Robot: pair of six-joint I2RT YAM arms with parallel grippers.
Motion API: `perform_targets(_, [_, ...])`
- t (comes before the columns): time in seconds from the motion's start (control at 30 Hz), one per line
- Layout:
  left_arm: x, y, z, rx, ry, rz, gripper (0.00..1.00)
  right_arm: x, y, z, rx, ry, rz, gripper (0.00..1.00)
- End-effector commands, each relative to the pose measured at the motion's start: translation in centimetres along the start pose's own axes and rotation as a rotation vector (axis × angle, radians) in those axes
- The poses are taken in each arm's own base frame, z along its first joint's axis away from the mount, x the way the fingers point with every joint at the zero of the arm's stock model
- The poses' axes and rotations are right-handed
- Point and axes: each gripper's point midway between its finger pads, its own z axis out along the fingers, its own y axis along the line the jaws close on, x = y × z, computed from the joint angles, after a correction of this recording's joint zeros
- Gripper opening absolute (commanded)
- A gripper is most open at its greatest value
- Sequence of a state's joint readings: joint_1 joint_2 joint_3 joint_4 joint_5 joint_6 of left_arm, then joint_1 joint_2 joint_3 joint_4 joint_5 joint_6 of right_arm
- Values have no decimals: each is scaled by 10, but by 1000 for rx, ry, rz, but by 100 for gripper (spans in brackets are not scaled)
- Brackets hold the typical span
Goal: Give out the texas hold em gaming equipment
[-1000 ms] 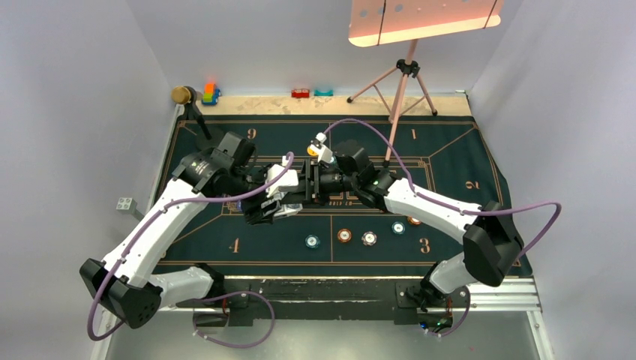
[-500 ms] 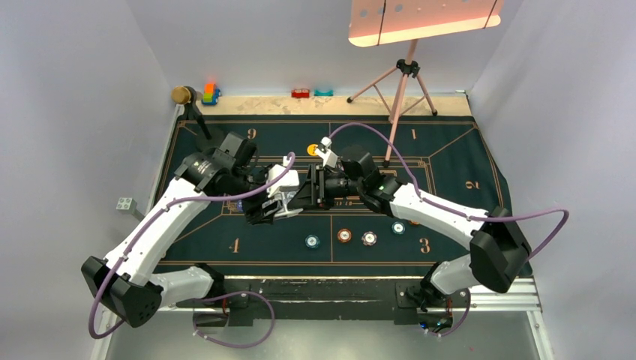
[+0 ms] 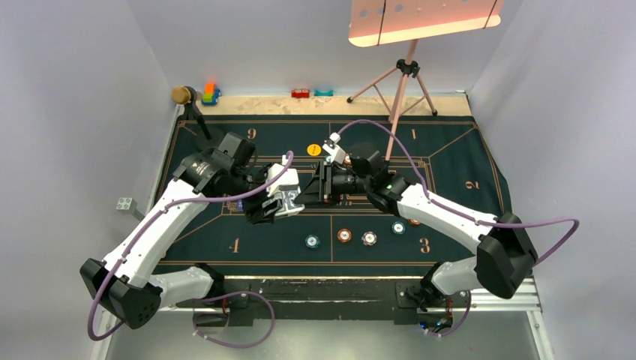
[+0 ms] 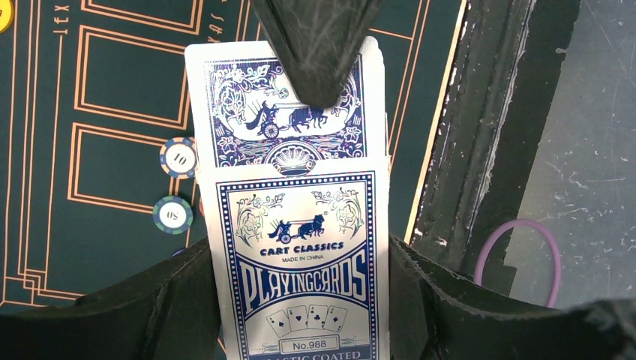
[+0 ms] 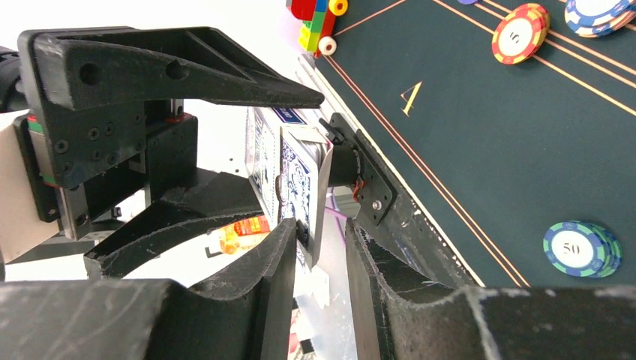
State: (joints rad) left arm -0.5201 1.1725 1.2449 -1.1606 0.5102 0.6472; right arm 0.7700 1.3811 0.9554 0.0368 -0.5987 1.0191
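Note:
My left gripper (image 4: 300,307) is shut on a blue and white playing-card box (image 4: 300,262), held above the felt near the middle (image 3: 287,199). A blue-backed card (image 4: 285,112) sticks out of the box's top. My right gripper (image 5: 319,247) faces it from the right (image 3: 309,189). Its jaws straddle the protruding cards (image 5: 289,176): one finger touches them and a gap shows at the other. One right finger (image 4: 315,52) overlaps the card's top. Teal (image 3: 312,241), orange (image 3: 344,235) and white (image 3: 369,238) chips lie on the mat. A yellow button (image 3: 314,150) lies farther back.
The dark green felt mat (image 3: 465,172) covers the table. A pink tripod (image 3: 397,82) stands at the back right. Toy blocks (image 3: 211,94) and a brown ball on a stand (image 3: 181,94) sit at the back left. More chips (image 3: 398,228) lie under the right forearm.
The right gripper's jaws have narrowed around the cards. Its wrist and forearm shifted right, uncovering the yellow button. The left arm and box stayed almost still.

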Motion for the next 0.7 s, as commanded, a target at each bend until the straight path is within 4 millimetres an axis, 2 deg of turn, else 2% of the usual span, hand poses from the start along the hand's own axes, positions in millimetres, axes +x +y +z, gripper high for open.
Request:
perform_targets(0.0, [-13, -8, -6, 14, -75, 20, 0, -7, 3, -14, -9, -30, -40, 33])
perform_targets(0.2, [-14, -10, -6, 18, -79, 18, 0, -10, -2, -19, 5, -44, -39, 33])
perform_targets(0.27, [-14, -10, -6, 17, -79, 18, 0, -12, -1, -20, 3, -48, -51, 38])
perform_targets(0.37, [-13, -10, -4, 23, -77, 11, 0, -18, 8, -19, -7, -67, -76, 52])
perform_targets(0.43, [-13, -10, -3, 28, -77, 6, 0, -18, 15, -18, -19, -63, -90, 58])
perform_targets(0.67, [-17, -7, -3, 31, -79, 8, 0, -7, 27, 5, -60, -3, -95, 61])
